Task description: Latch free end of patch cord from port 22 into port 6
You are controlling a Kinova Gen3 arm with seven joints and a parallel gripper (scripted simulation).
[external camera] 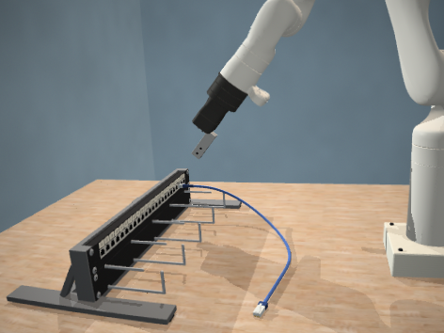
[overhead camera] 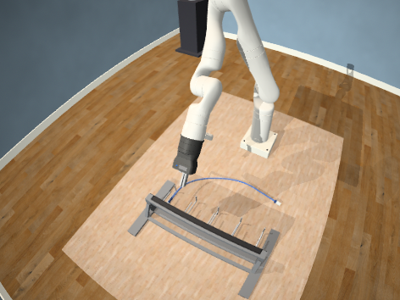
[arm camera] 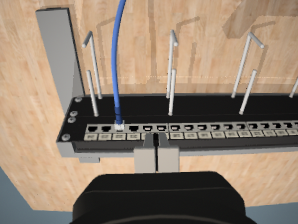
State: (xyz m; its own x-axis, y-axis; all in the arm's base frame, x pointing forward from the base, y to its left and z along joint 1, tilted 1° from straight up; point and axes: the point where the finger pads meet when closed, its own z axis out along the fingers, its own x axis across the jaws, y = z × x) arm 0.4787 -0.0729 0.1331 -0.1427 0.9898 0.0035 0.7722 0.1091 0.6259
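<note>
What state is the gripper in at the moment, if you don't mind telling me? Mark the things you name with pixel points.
Gripper (overhead camera: 183, 185) (external camera: 197, 155) (arm camera: 156, 146): closed, holding nothing.

Even light, soft shadows, small print lost

Bright, even light falls on the pale wood tabletop (overhead camera: 169, 258) (external camera: 348, 207) (arm camera: 30, 130). In the top view, translucent shadows spread across it and the darker plank floor (overhead camera: 55, 178); the blue walls (overhead camera: 85, 55) (external camera: 282, 56) look dimmer toward the left. That view also bows the white baseboard (overhead camera: 85, 85). The wrist view leaves the number plates (arm camera: 205, 135) too coarse to read.
</note>
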